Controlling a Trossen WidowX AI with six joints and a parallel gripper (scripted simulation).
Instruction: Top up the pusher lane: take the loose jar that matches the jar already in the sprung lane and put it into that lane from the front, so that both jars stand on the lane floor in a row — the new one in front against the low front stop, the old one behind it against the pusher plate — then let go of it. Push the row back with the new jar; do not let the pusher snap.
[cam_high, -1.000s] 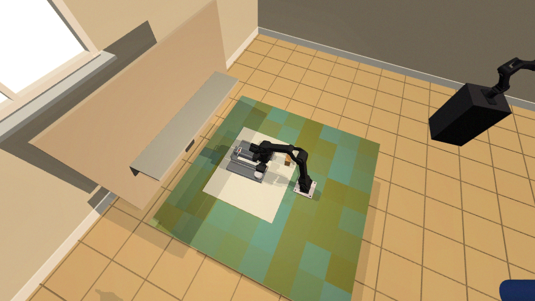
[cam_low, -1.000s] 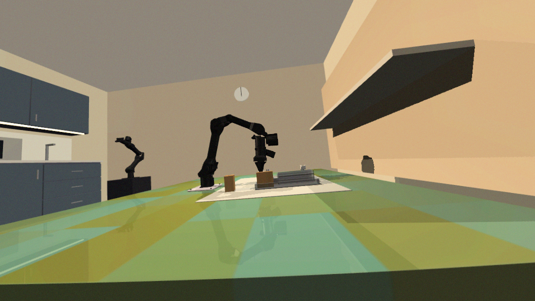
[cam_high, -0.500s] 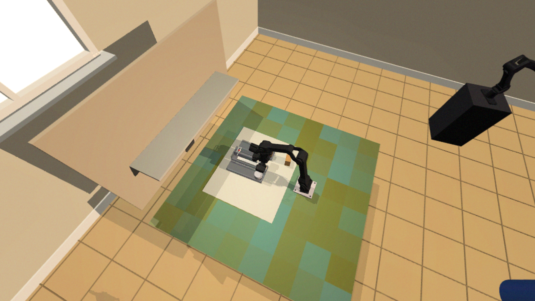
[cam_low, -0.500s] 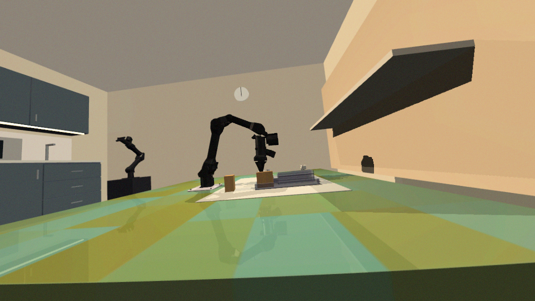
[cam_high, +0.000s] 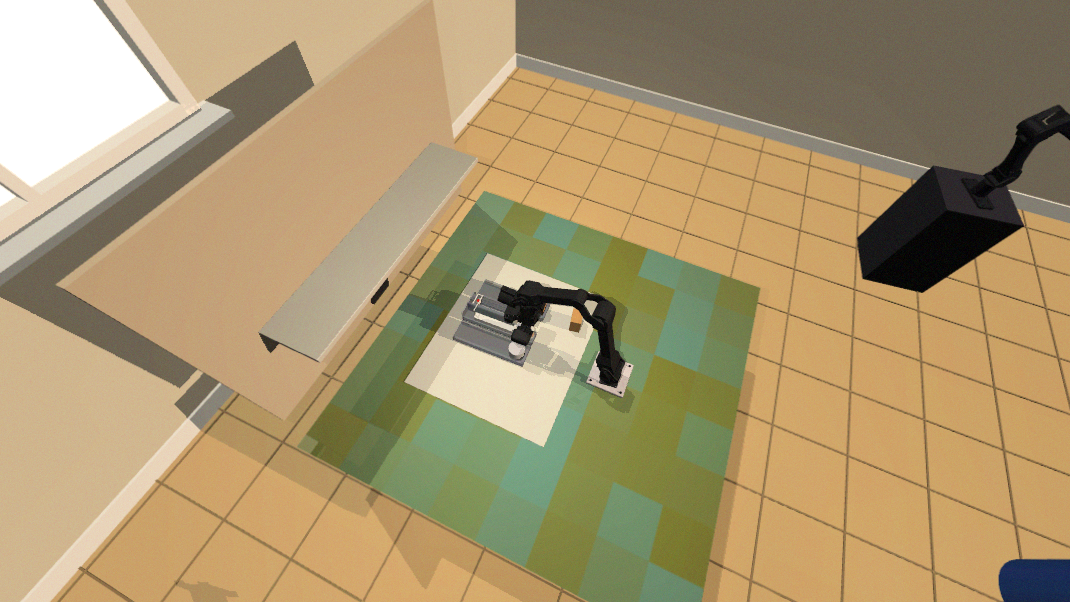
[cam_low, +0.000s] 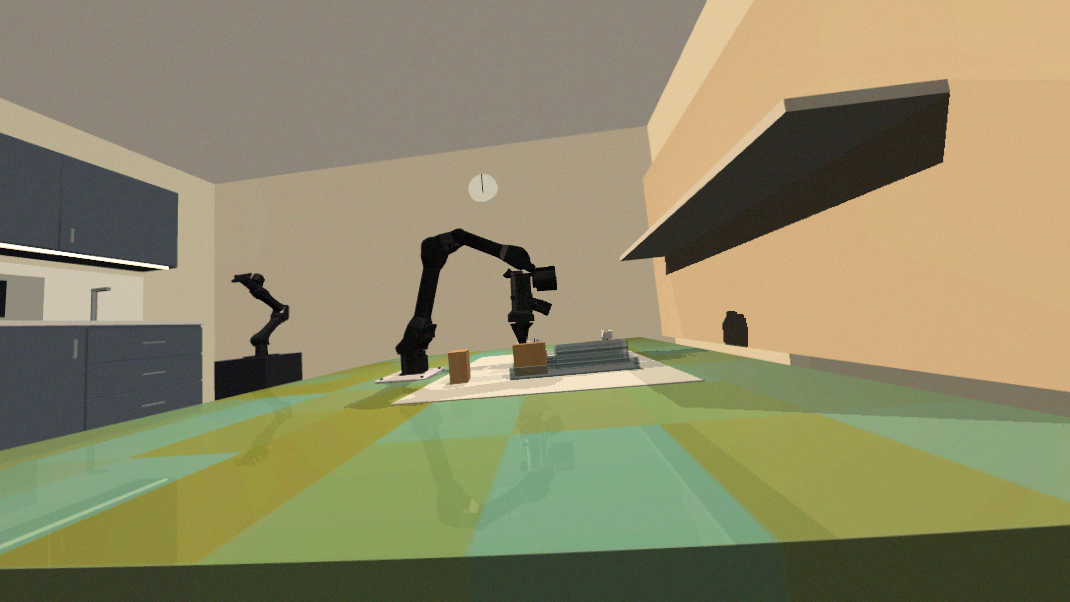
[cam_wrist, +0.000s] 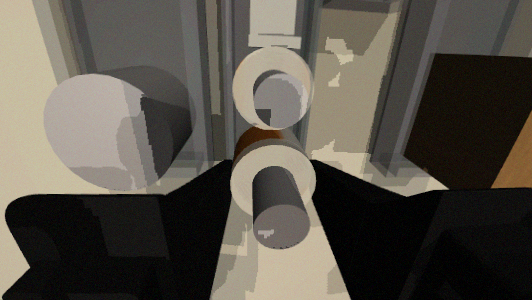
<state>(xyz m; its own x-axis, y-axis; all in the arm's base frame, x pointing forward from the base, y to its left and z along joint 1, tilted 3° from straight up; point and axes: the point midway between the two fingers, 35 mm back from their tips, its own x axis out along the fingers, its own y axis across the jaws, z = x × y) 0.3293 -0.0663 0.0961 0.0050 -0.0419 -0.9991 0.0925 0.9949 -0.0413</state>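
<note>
Top view is showing the arm (cam_high: 598, 329) reaching from its base plate across the cream mat (cam_high: 486, 389) to the grey lane rack (cam_high: 486, 329), with the gripper (cam_high: 521, 321) hanging over the rack's near end. A pale round jar (cam_high: 516, 348) is sitting at the rack's front corner, and a small tan box (cam_high: 576, 321) is standing on the mat beside the arm.

Exterior view is showing the gripper (cam_low: 522, 329) pointing straight down just above a brown box (cam_low: 529, 354) at the front end of the rack (cam_low: 591, 355); the held jar is hiding behind that box. A second tan box (cam_low: 458, 366) is standing nearer the arm's base.

Wrist view is showing the dark fingers pinching the loose jar (cam_wrist: 272, 180), white-shouldered with a grey cap and a brown body, at the mouth of the middle lane (cam_wrist: 270, 30). Its matching jar (cam_wrist: 272, 87) is standing just beyond it in that lane, the two looking close to touching. A wider grey jar (cam_wrist: 112, 127) is standing in the lane to the left.
</note>
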